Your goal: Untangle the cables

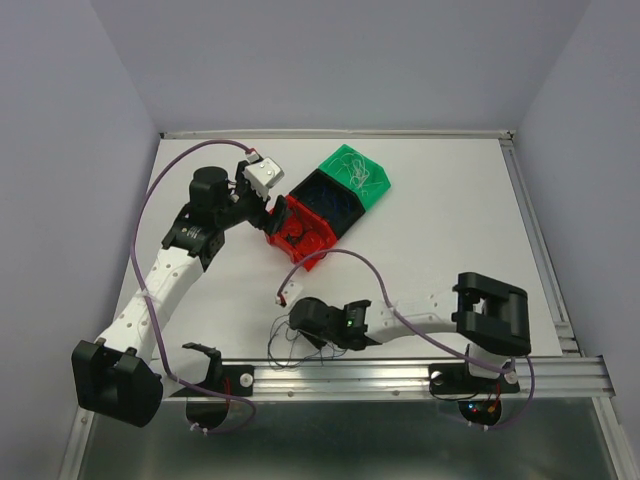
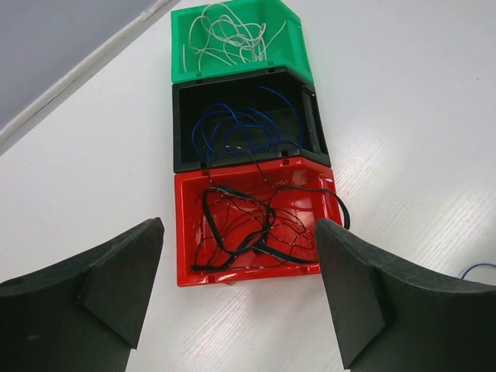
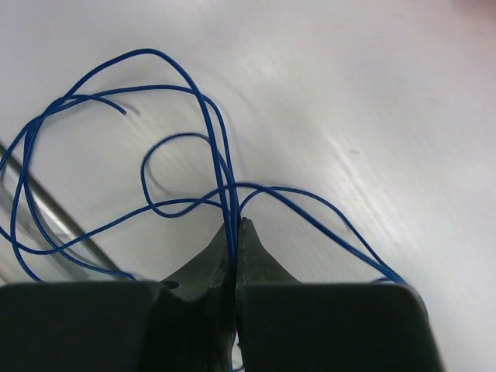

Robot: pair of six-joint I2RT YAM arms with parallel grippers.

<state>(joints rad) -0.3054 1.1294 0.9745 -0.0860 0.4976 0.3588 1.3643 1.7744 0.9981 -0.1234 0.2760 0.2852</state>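
Vanishing into the clamped right tool, blue cable, loops cropped.

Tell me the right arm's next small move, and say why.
Probably lift straight up a little. The right gripper is shut on a blue cable whose loops lie spread on the table; raising it should show whether it hangs free before carrying it toward the black bin, which holds other blue cables.
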